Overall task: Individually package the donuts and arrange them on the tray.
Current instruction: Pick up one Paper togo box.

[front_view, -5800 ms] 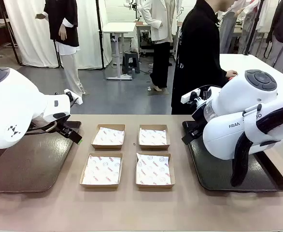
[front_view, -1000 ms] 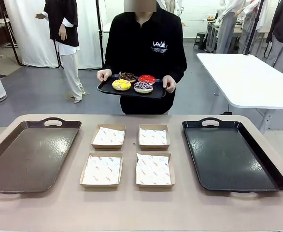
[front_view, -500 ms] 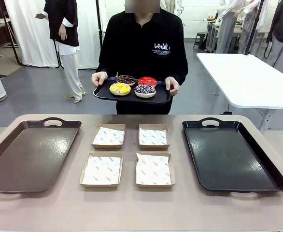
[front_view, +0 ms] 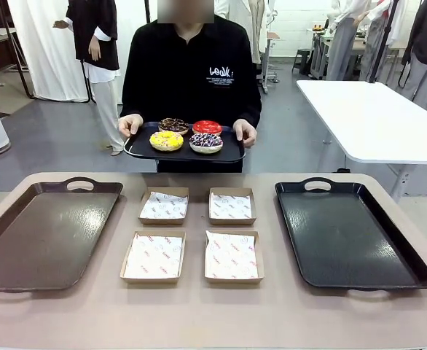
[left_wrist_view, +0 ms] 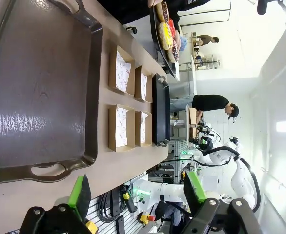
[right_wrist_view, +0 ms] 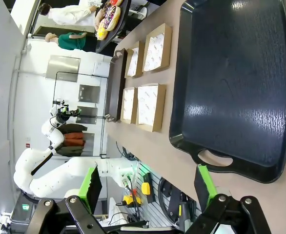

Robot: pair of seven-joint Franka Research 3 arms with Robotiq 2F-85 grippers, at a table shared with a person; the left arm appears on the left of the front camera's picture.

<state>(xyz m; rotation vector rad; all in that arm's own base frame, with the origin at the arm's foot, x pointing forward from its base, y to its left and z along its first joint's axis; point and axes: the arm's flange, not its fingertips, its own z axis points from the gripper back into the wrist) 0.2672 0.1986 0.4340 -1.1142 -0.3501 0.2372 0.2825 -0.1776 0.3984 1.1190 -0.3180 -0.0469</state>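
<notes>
A person stands at the far side holding a small black tray (front_view: 228, 155) with both hands. On it lie the donuts: yellow (front_view: 167, 140), red (front_view: 208, 127), dark chocolate (front_view: 173, 125) and sprinkled (front_view: 205, 142). On the table sit a brown tray (front_view: 46, 233) at the left and a black tray (front_view: 345, 233) at the right. My left gripper (left_wrist_view: 137, 190) is open with nothing between its fingers, off the near end of the brown tray (left_wrist_view: 40, 87). My right gripper (right_wrist_view: 148, 183) is open with nothing in it, off the near end of the black tray (right_wrist_view: 231, 73).
Between the two trays lie several shallow cardboard boxes lined with printed paper, two behind (front_view: 163, 205) (front_view: 232, 206) and two in front (front_view: 153, 257) (front_view: 232, 257). A white table (front_view: 374, 117) stands behind at the right.
The person has stepped to the left with the donut tray and brought it lower, nearer the table's far edge. Both arms, over the table several seconds ago, have drawn back.
</notes>
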